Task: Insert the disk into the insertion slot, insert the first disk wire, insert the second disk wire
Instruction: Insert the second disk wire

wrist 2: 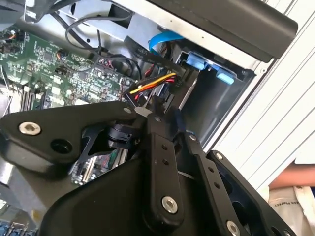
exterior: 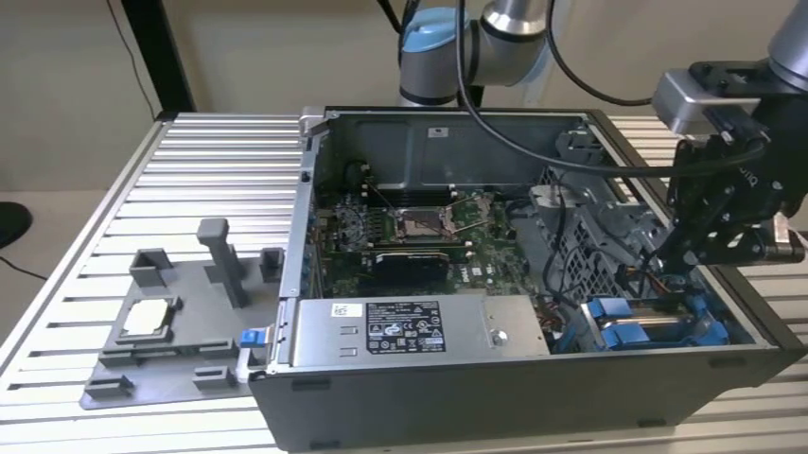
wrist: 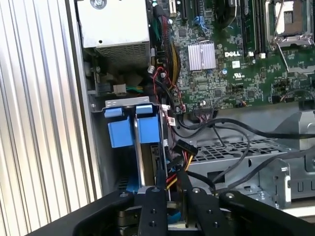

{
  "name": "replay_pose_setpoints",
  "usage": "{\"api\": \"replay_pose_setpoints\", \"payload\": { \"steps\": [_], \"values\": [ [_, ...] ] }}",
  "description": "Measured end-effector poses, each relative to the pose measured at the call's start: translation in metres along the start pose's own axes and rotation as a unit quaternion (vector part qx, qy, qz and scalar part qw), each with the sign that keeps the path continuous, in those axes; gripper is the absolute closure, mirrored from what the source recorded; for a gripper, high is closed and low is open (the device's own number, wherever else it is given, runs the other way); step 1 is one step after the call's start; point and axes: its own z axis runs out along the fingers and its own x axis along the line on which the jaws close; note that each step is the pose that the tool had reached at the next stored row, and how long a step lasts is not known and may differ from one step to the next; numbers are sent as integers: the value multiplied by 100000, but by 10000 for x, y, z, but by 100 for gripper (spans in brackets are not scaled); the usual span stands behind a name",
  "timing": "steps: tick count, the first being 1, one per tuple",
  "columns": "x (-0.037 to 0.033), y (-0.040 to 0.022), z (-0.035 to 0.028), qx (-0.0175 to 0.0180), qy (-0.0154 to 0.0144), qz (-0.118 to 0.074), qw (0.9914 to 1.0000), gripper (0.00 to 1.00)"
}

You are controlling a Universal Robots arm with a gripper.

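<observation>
Seated in the insertion slot [wrist: 125, 103], the disk [wrist: 147, 130] is found just beside the grey power-supply box [wrist: 115, 24], with its blue carrier tabs turned toward the open side of the computer case [exterior: 505, 397]. The gripper [wrist: 171, 174] is held close to the disk. The fingers [wrist: 158, 187] are drawn close together and are held beside a disk wire [wrist: 183, 146], a bundle of yellow, red and black strands ended by a black plug. The strands lie loose behind the plug, which is seen beyond the fingertips and pointed toward the power-supply box. The plug is seen just beside the disk's edge and apart from the blue tabs; whether it is touching the disk's socket cannot be told. In the second wrist view the same bundle is seen running across just beyond the closed fingertips, with the blue tabs farther on. The green motherboard [exterior: 417, 227] is laid flat in the case alongside the power-supply box. Loose black cables [wrist: 231, 125] are draped over a perforated metal cage [wrist: 231, 147], farther from the power-supply box than the disk's tabs.
</observation>
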Motion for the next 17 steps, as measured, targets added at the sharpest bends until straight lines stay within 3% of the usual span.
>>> {"api": "replay_pose_setpoints", "payload": {
  "steps": [2,3,10,13,17],
  "values": [
    [19,-33,-6,-51,-412,7,99999,100],
    [30,-53,-8,-73,-587,9,99998,0],
    [127,-193,-11,-176,-1425,24,99990,0],
    [174,-249,-9,-204,-1652,30,99986,0],
    [253,-299,40,-279,-1943,35,99981,0]
  ]
}}
